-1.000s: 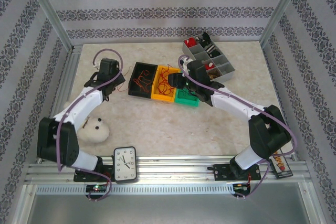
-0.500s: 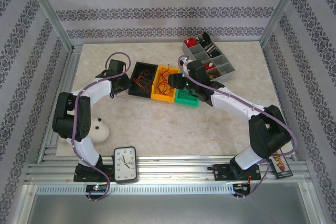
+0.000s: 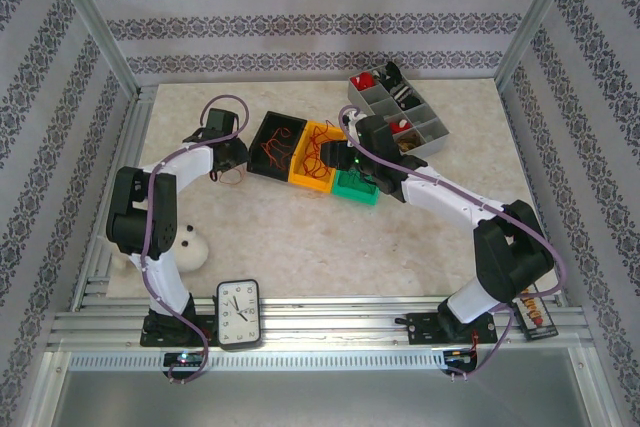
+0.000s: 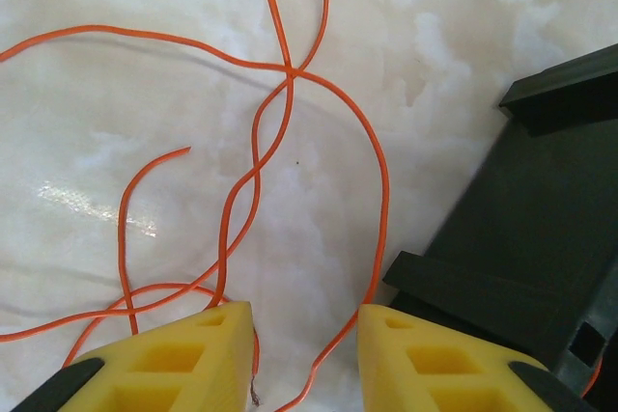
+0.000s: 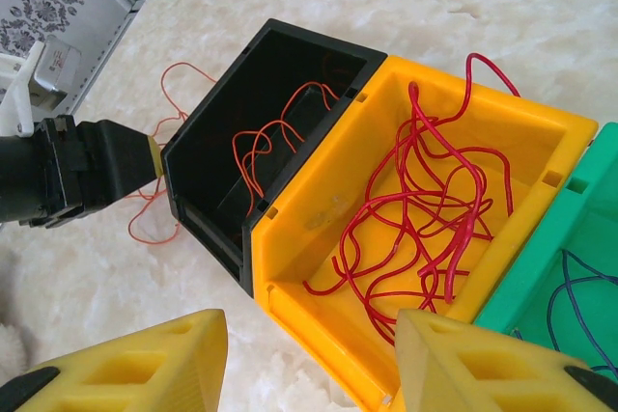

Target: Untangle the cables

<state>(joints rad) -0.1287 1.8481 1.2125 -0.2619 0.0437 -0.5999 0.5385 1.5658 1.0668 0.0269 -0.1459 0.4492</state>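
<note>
Sorting by colour seems to be the scheme here. Every position below is relative to the black bin (image 5: 208,209).

- table (image 3: 300,237): the black bin sits on it, slightly skewed.
- grey compartment tray (image 3: 432,144): well apart from the black bin, off to its far right. It doesn't look involved.
- yellow bin (image 5: 319,296): touches the black bin's right wall. The green bin (image 5: 526,287) is one further along, so the three form a row, probably one colour per bin.
- cables: the red bundle (image 5: 435,209) fills the yellow bin next door. A few orange loops (image 5: 266,147) lie inside the black bin itself. A dark blue strand (image 5: 570,287) lies in the green bin, two along.
- right gripper (image 5: 311,344): hovers over the yellow bin, on the side away from the black bin. Its jaws are half open, with nothing between them and nothing touched. My read is that it's parked clear of the other arm, ready for the red bundle.
- left gripper (image 4: 304,325): low over the table, just outside the black bin's left wall. Its jaws are part-way open with a modest gap. It grips nothing.
- loose orange strands (image 4: 290,74): on the table just left of the black bin, crossing each other. Two run through the left gripper's gap along the inner faces and lie slack, not pinched. I'd guess they were laid out there to separate them before they go into the black bin.
</note>
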